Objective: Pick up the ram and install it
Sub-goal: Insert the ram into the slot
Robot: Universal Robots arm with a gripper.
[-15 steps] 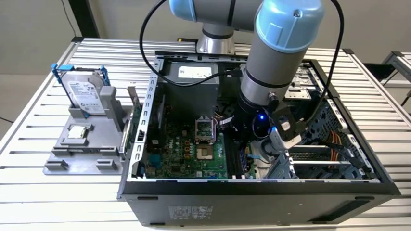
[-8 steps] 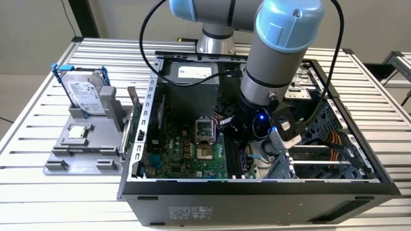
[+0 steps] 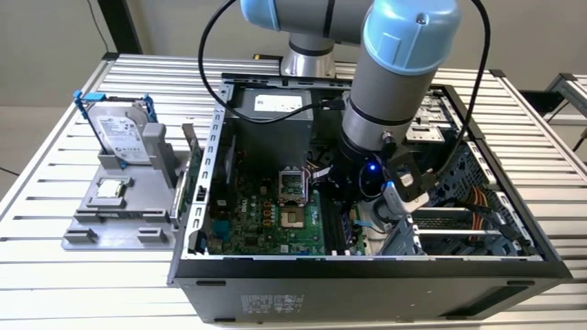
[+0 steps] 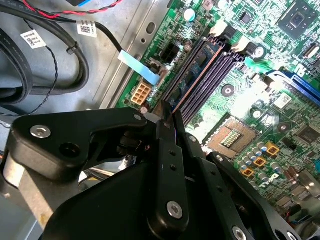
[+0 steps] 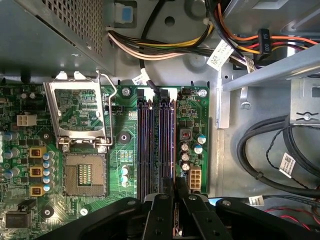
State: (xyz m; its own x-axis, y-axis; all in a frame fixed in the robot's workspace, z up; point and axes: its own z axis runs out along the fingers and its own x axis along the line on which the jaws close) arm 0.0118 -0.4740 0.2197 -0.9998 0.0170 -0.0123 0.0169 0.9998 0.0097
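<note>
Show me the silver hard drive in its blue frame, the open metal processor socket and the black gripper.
Silver hard drive (image 3: pixel 119 130), exterior view: its labelled face.
Open metal processor socket (image 5: pixel 83 173), first wrist view: its contact grid.
Black gripper (image 4: pixel 167 116), second wrist view: between its fingertips.

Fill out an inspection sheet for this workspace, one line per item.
Surface: slatted metal table carrying an open computer case.
Job's things: the ram stands along the memory slot nearest the board's edge; whether it is seated cannot be told.
Clutter: grey fixture beside the case, holding a hard drive and a CPU chip; CPU socket open.
Grippers: the gripper is inside the case, shut on the ram.
Cables: wire bundle inside the case; black cable looping off the arm.
Surroundings: second table at the exterior view's right.
</note>
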